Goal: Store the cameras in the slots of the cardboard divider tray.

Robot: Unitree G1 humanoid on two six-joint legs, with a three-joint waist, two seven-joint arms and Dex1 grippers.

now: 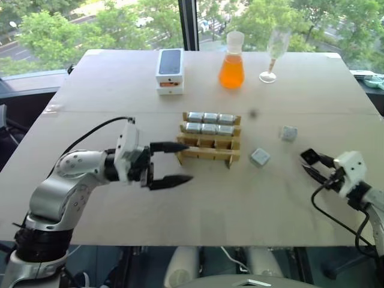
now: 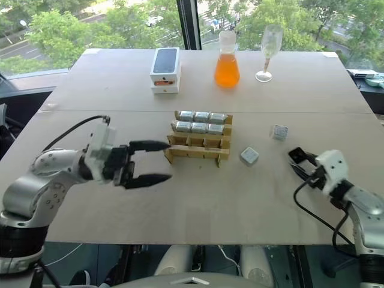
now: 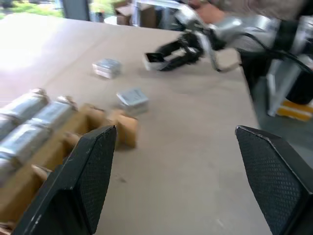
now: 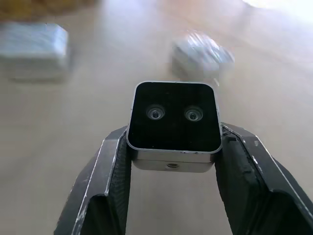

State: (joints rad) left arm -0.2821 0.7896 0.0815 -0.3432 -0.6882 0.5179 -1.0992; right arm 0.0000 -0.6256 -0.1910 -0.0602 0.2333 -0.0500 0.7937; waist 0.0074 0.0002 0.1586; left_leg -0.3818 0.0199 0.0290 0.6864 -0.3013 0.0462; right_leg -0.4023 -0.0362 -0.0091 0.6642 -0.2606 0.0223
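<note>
Fingers of R gripper [image 4: 173, 161] clamp a camera [image 4: 173, 122] from both sides: black face w/ two small lenses toward the wrist cam, silver rim below. Head view: R gripper [image 1: 316, 165] is at table's right, about midway between front and back, just above the surface.

L gripper [image 1: 175, 162]: fingers spread wide, nothing between them; one fingertip [image 1: 180, 146] at the front-left corner of the cardboard divider tray [image 1: 210, 150], touching or not cannot be told; other fingertip over bare table nearer the robot.

Tray stands mid-table. Its two far rows hold six silver cameras [image 1: 209, 123], three per row, side by side; near row of slots unfilled.

Loose cameras on table [image 1: 180, 204], right of tray: one [image 1: 260, 157] just beside the tray's front-right corner, one [image 1: 288, 133] farther right, apart from the first.

Far side of table: white phone box [image 1: 170, 70] w/ black top, flask of orange liquid [image 1: 232, 60], clear stemmed glass [image 1: 273, 54].
</note>
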